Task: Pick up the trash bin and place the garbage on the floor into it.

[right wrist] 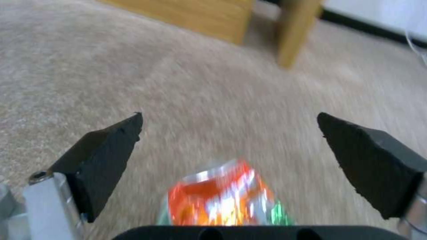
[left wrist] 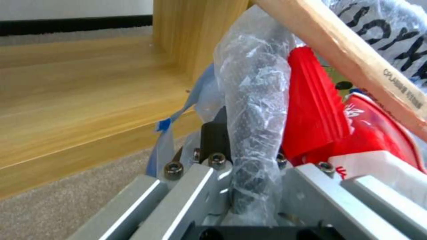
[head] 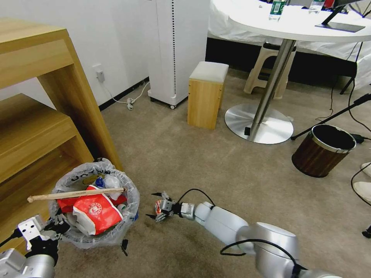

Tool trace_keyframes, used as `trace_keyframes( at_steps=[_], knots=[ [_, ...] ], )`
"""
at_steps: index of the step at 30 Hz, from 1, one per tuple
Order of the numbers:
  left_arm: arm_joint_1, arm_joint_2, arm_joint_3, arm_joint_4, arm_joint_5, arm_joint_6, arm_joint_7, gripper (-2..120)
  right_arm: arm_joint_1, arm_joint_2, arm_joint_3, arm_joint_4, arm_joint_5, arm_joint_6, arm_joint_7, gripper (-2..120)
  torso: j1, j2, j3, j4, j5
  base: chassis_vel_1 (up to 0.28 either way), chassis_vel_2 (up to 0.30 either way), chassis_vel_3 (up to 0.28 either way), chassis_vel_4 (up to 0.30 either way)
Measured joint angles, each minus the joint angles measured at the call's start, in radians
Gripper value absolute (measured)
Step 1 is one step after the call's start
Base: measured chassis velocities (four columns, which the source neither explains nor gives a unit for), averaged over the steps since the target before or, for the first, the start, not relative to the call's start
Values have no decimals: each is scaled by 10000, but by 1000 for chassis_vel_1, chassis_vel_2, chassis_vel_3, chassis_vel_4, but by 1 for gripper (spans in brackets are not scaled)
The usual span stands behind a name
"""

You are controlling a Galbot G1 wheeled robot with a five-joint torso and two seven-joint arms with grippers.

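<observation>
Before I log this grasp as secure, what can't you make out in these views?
- Crushed can: right wrist view blurs it; contact with the open right gripper fingers unclear.
- Trash bin: left wrist view shows the left gripper shut on its bagged rim; wrappers hide the inside.
- Wooden stick: the print in the left wrist view is too small.

We note that the right arm (head: 239, 227) consists of rounded silver-white segments with a black cable looped along it. The right gripper (right wrist: 229, 133) carries black wedge-shaped fingertips (right wrist: 106, 146), and the left gripper (left wrist: 249, 186) has grey metal bars fastened with hex screws (left wrist: 173, 168).
</observation>
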Motion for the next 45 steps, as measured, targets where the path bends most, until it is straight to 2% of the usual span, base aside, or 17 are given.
trace_keyframes(
  at_steps=[2,3,7,9,11,15,18,23,35,45],
  knots=[
    [-34,15,49,41,36,7,-7,1,-104,-950,-980,1709,1722,-990,1073,99,0,1,-1,1,-3,0,0,0,0],
    [-34,15,49,41,36,7,-7,1,-104,-950,-980,1709,1722,-990,1073,99,0,1,-1,1,-3,0,0,0,0],
    [-141,-23,216,96,135,29,-6,1,-205,-1395,-1301,2865,3080,-1748,2296,99,0,0,-1,4,0,0,0,0,0],
    [-143,-28,222,99,141,29,-6,1,-209,-1399,-1300,2878,3103,-1756,2318,99,-1,0,-1,4,0,0,0,0,0],
    [-145,-41,247,128,173,34,-12,1,-302,-1647,-1287,3639,3767,-2217,3132,98,-1,1,-2,5,1,0,0,0,0],
    [-141,-40,226,139,175,34,-13,1,-401,-1830,-1287,4041,4077,-2397,3534,97,-1,0,-2,4,-1,0,0,0,0],
    [-146,-81,271,142,213,34,-14,1,-637,-2047,-1165,4657,4343,-2791,4382,97,-1,1,-2,4,-1,0,0,0,0],
    [-170,-116,339,154,267,35,-13,1,-833,-2119,-1035,4834,4360,-2974,4686,92,0,1,-1,3,0,0,0,0,0],
    [-106,-157,379,195,348,19,-7,1,-1065,-1765,-720,3831,3997,-3060,5065,91,-1,1,-1,4,-2,0,0,0,0],
    [-52,-213,364,150,353,-21,0,1,-1011,-1461,-832,3237,3772,-2856,4877,68,0,0,-1,4,-1,0,0,0,0]
  ],
)
